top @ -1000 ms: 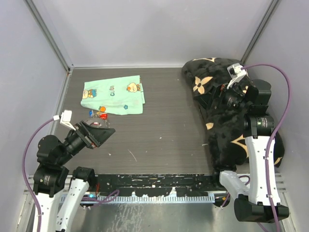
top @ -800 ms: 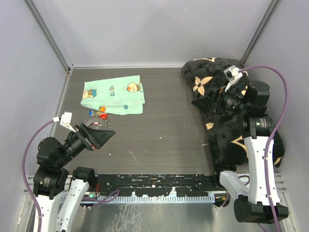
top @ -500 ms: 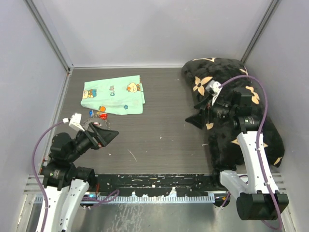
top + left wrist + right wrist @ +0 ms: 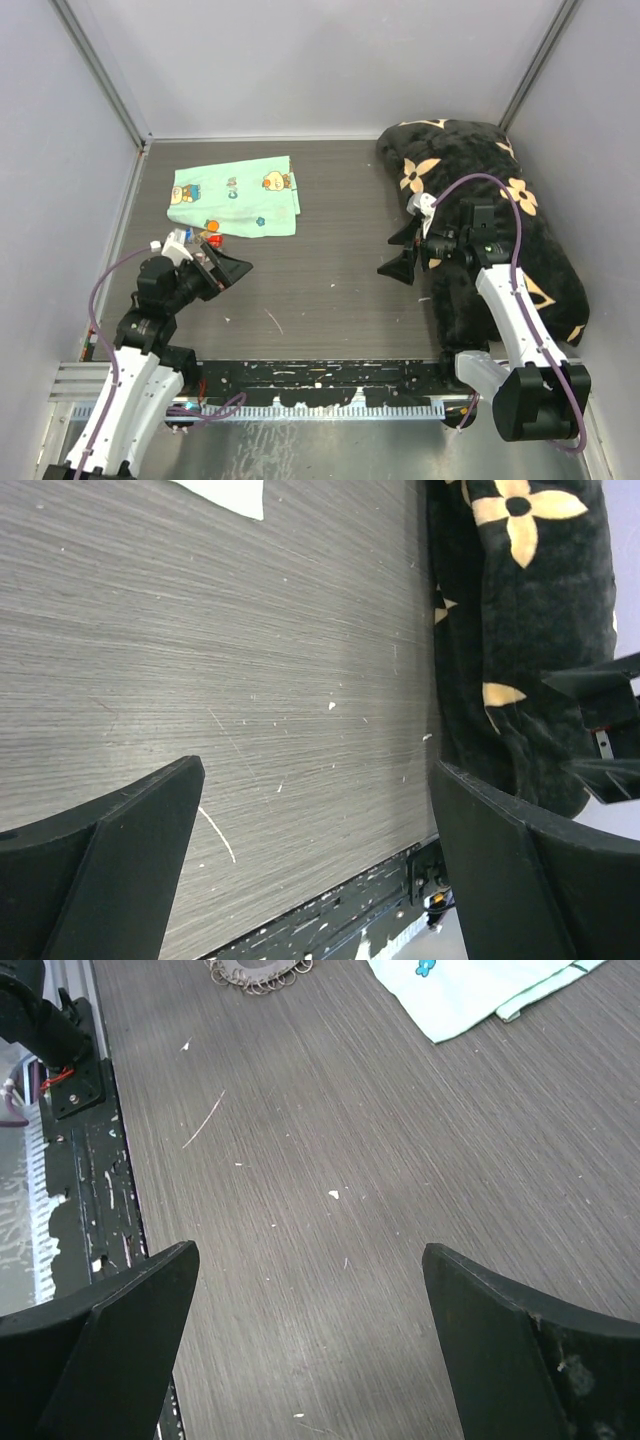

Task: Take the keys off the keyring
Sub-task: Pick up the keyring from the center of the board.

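Note:
The keys, with orange, red and blue heads, lie on the dark table just below the mint-green cloth. The keyring shows at the top edge of the right wrist view as a thin silver loop fringed with small rings. From the top view my left arm hides most of it. My left gripper hangs open right beside the keys, its fingers pointing right over bare table. My right gripper is open over mid-table, facing left toward the keyring, with nothing between its fingers.
A black cushion with tan flower prints fills the right side of the table. Grey walls close in the back and both sides. A black rail runs along the near edge.
My right arm has swung left off the cushion and lowered toward mid-table. My left arm has reached forward and down, closer to the keys. Both grippers stayed open.

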Controlling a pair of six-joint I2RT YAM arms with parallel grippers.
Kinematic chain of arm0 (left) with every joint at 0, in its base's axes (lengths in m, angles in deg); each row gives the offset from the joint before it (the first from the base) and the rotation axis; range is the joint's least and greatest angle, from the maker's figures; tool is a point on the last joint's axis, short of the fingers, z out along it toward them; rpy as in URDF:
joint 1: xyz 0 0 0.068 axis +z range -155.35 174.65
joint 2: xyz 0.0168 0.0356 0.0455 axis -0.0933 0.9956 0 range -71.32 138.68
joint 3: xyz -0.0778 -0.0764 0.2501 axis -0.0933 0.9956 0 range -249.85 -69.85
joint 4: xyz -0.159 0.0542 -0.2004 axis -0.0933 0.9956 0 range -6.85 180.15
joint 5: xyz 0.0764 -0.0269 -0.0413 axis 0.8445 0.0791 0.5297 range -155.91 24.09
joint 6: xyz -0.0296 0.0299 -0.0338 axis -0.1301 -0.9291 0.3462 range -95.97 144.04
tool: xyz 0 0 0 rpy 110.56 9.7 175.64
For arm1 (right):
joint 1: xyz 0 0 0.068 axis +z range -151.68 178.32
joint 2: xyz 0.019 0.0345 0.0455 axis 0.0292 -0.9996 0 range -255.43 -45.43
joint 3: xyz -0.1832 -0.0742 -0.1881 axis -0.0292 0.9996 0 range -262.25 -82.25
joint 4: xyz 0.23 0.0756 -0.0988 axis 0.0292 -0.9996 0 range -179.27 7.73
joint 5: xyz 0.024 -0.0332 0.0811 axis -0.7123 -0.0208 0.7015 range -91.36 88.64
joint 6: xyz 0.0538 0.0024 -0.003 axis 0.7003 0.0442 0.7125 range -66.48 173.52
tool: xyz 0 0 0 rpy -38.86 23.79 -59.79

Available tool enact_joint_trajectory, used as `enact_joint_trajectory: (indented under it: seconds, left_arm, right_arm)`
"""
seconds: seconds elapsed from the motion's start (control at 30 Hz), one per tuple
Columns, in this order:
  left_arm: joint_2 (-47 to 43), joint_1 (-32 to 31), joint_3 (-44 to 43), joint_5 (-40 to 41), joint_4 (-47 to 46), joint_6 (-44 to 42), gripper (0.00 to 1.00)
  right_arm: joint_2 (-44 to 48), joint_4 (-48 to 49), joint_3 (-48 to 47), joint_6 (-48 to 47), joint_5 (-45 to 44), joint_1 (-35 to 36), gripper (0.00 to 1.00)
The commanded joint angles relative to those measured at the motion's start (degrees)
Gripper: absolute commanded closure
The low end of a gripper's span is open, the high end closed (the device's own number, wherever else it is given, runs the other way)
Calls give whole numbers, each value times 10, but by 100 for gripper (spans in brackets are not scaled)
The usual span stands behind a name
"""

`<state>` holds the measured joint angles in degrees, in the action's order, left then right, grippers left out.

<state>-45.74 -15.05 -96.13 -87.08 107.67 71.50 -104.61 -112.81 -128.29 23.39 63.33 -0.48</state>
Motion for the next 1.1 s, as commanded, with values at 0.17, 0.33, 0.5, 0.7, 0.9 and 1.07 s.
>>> enact_joint_trajectory:
  seconds: [0.17,0.33,0.5,0.7,0.9,1.07]
  left_arm:
    - [71,21,1,-8,-161,49,1]
    - [142,48,-1,-70,-219,79,3]
    - [163,52,-23,-59,-202,51,2]
    - [206,64,-38,-23,-176,-11,3]
    - [272,72,-81,-6,-134,-57,4]
    - [290,72,-119,37,-87,-101,4]
  right_arm:
    - [15,32,-2,1,-21,11,0]
    - [26,26,-3,2,-40,11,0]
    - [25,20,-6,2,-43,12,0]
    - [22,8,-10,-3,-58,15,0]
    - [20,5,-8,-8,-59,18,0]
    - [15,4,-7,-8,-62,24,0]
